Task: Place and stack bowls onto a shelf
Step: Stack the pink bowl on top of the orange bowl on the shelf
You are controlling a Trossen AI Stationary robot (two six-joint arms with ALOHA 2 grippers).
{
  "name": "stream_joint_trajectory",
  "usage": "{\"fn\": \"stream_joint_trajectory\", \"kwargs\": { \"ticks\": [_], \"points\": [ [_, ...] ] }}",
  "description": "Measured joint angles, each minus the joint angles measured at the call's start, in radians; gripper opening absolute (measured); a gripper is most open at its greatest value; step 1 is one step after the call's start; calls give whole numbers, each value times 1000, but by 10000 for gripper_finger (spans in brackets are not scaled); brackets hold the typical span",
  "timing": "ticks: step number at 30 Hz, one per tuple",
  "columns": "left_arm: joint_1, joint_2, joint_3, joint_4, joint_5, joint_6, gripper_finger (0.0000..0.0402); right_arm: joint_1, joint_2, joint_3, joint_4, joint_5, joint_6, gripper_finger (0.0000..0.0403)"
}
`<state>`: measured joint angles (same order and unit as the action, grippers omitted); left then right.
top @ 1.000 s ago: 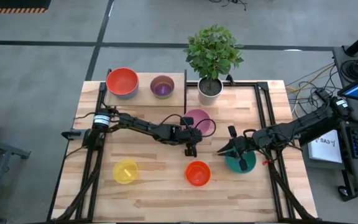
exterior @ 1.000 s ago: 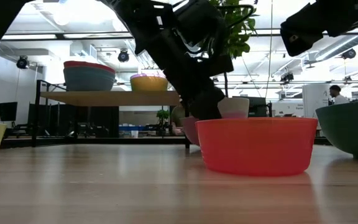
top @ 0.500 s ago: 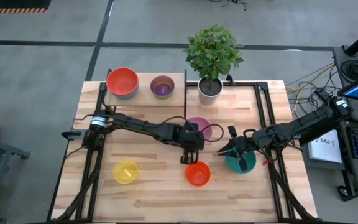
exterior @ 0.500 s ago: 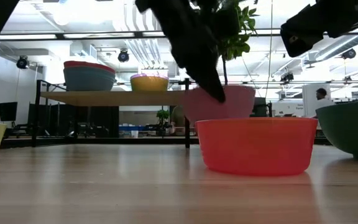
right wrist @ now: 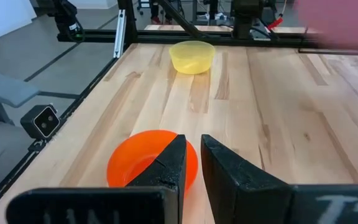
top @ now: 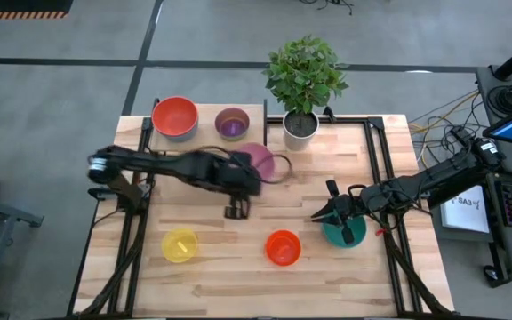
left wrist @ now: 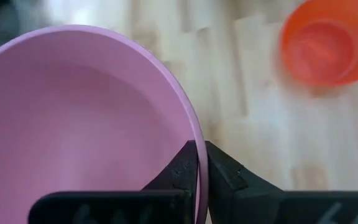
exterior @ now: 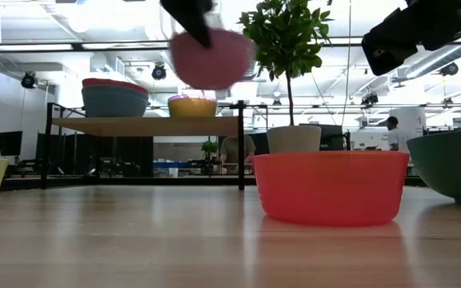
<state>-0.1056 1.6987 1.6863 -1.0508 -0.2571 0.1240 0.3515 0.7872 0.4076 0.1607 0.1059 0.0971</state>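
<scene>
No legible text, labels or numbers on the bowls.

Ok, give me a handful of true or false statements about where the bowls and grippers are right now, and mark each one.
1. The left gripper is clamped on the rim of the pink bowl. True.
2. The pink bowl sits on the table. False: the low view shows it lifted, above shelf height.
3. The orange bowl is on the shelf. False: it stands on the table.
4. The yellow bowl stands alone on the table. True.
5. The right gripper holds the teal bowl. False: it holds nothing; the bowl lies beside it.
</scene>
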Motion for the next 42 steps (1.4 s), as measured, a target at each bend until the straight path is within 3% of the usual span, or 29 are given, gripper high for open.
{"fn": "stream_joint_trajectory", "kwargs": {
  "ticks": [7,11,16,23,26,33,42],
  "points": [
    [31,-254,0,-261,-224,-156,0,0,0,0,0,0,-2,38],
    [100,-379,-3,-331,-328,-220,0,0,0,0,0,0,-2,38],
    [259,-475,-22,-343,-318,-222,0,0,0,0,0,1,-3,38],
    [472,-490,-68,-336,-152,-180,0,0,0,0,1,1,0,38],
    [526,-480,-108,-330,-128,-178,0,-1,0,0,1,1,0,38],
    [572,-464,-175,-272,-115,-152,0,0,0,0,1,1,0,38],
    [573,-415,-177,-224,-91,-151,0,0,0,0,0,1,10,38]
  ]
}}
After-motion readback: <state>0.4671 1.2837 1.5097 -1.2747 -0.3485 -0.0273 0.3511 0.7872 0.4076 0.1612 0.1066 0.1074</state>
